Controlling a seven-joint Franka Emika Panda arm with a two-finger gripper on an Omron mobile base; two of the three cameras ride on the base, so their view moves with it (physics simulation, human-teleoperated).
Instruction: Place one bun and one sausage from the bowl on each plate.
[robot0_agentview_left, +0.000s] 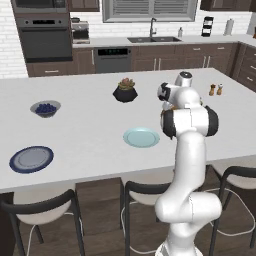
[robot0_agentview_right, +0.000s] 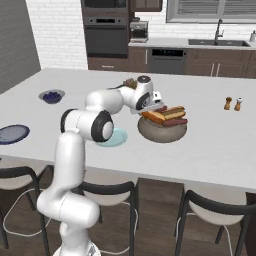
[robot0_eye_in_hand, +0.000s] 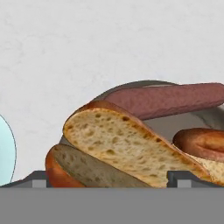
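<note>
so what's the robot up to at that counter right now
The white robot arm has its hand down at the round brown-grey bowl of buns and sausages, with a cut bun between its open fingers. Nothing is lifted yet. The pale teal plate and the dark-rimmed grey-blue plate both sit bare on the white counter.

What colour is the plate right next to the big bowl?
Pale teal, plain with no pattern. The plate shows best in the left base view.
</note>
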